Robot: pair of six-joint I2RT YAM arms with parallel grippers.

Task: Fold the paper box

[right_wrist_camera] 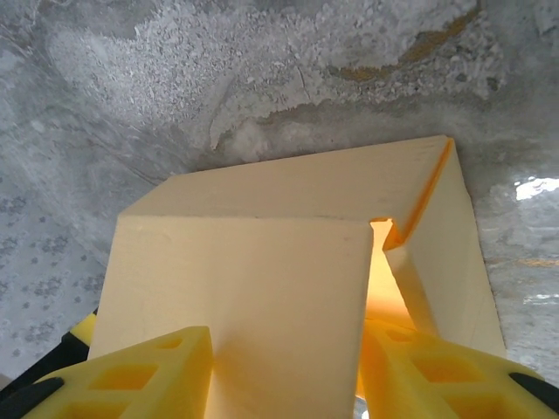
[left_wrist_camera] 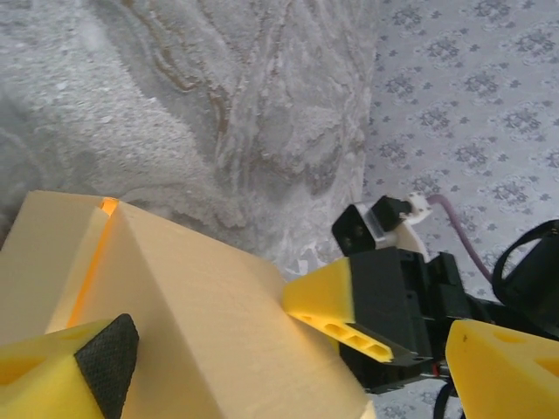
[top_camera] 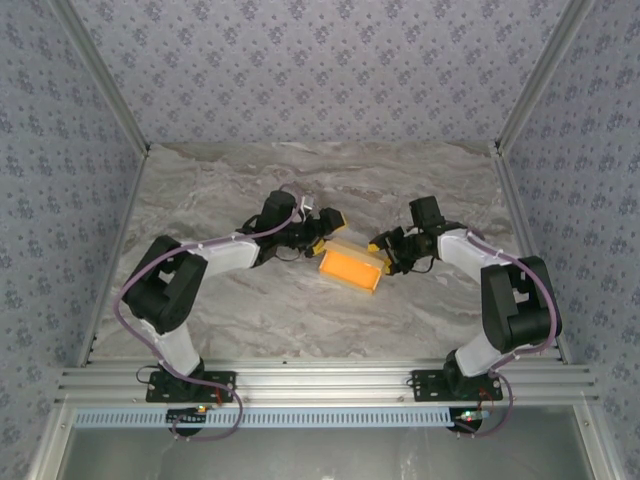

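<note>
The paper box (top_camera: pixel 350 268) is a shallow yellow-orange card box lying mid-table between both arms. My left gripper (top_camera: pixel 324 242) is at its left end. In the left wrist view its fingers (left_wrist_camera: pixel 96 367) stand wide apart, open, with the box's pale outer wall (left_wrist_camera: pixel 201 323) between them and the right-hand finger clear of the card. My right gripper (top_camera: pixel 381 249) is at the right end. In the right wrist view a pale end flap (right_wrist_camera: pixel 262 279) lies in the half-closed gripper (right_wrist_camera: pixel 286 377), both fingers touching it. One right finger (left_wrist_camera: pixel 336 305) presses the box wall.
The marble tabletop (top_camera: pixel 300 180) has free room behind and in front of the box. Patterned walls (top_camera: pixel 320 60) close off the back and both sides. An aluminium rail (top_camera: pixel 320 385) with the arm bases runs along the near edge.
</note>
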